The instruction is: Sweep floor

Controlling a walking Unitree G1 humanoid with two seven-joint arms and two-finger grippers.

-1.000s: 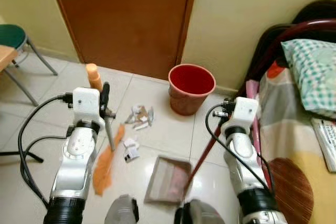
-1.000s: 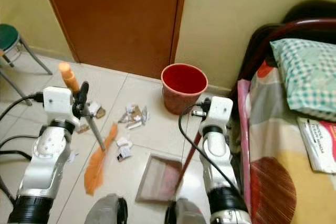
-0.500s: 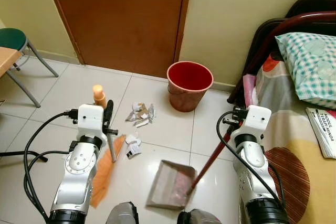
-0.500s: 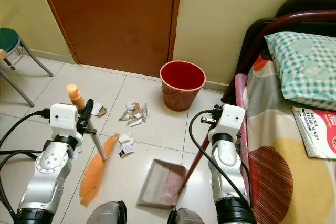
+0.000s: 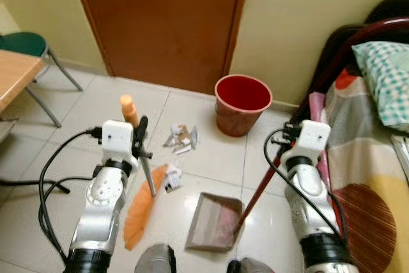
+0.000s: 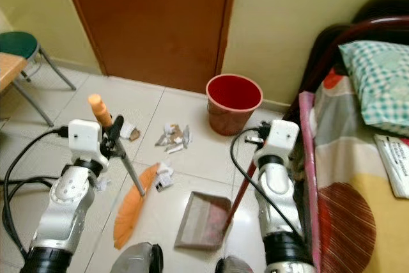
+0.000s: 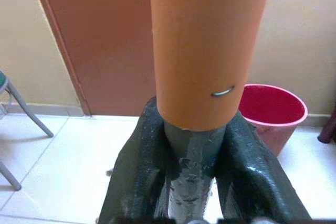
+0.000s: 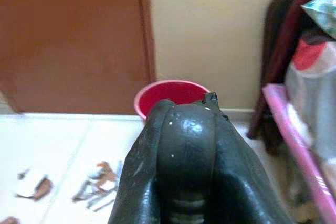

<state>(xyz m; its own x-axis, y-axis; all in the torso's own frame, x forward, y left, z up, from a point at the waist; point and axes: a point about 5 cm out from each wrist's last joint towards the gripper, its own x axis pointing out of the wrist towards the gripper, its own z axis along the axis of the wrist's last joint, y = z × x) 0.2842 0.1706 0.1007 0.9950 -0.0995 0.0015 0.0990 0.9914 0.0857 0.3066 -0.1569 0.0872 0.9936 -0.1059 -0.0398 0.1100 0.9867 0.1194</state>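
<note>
We grip the orange-bristled broom in closed left jaws; right jaws clamp the dustpan's red handle. Next: sweep the paper scraps into it.

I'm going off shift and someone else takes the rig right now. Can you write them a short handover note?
Left tool: shut on the broom handle; the orange broom head rests on the tile floor.
Right tool: shut on the dustpan's red handle; the dustpan sits on the floor between the arms.
Done: both implements are in hand, and a few scraps lie at the broom head.
Left: the main litter pile is unswept, beyond the pan, near the red bin. Sweep it into the pan, then probably tip it into the bin.
</note>
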